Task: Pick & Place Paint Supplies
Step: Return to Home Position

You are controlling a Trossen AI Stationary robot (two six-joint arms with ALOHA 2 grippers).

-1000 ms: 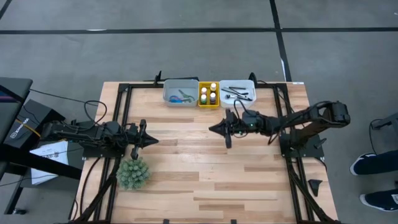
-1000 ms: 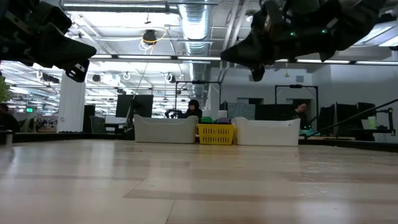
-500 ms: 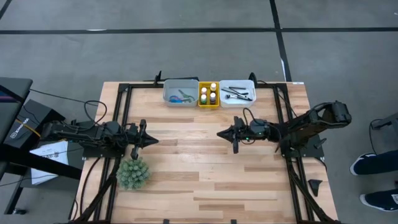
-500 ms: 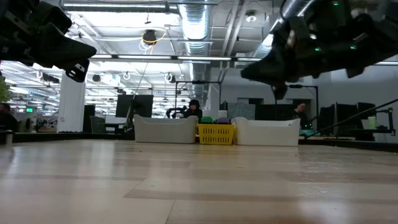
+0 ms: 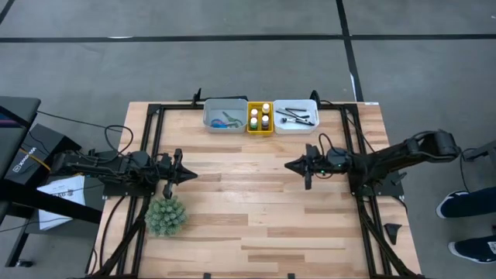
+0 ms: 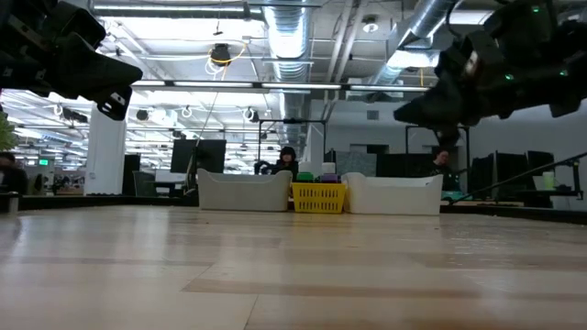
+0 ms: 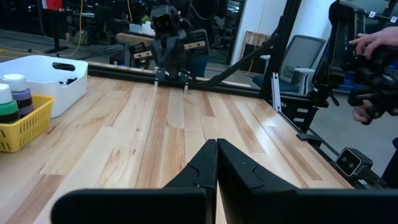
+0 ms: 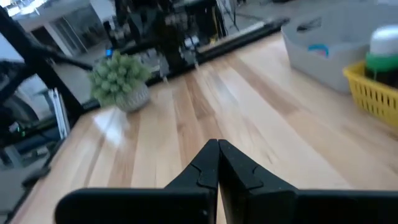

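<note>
While the paint bottles (image 5: pixel 260 117) stand in the yellow tray (image 5: pixel 249 129) at the far edge of the counter (image 5: pixel 256 229), the scissors (image 5: pixel 227 120) lie in the grey tray (image 5: pixel 209 116) on one side of it and the dark brushes (image 5: pixel 297 116) in the white tray (image 5: pixel 313 124) on the other. Both arms hang over bare wood, well apart from the trays. The right tool (image 5: pixel 288 165) and the left tool (image 5: pixel 192 175) each have their fingers pressed together on nothing. A spiky green plant ball (image 5: pixel 165 215) sits near the left tool.

Left end effector (image 5: pixel 191 175), right one (image 5: pixel 289 165) closed
</note>
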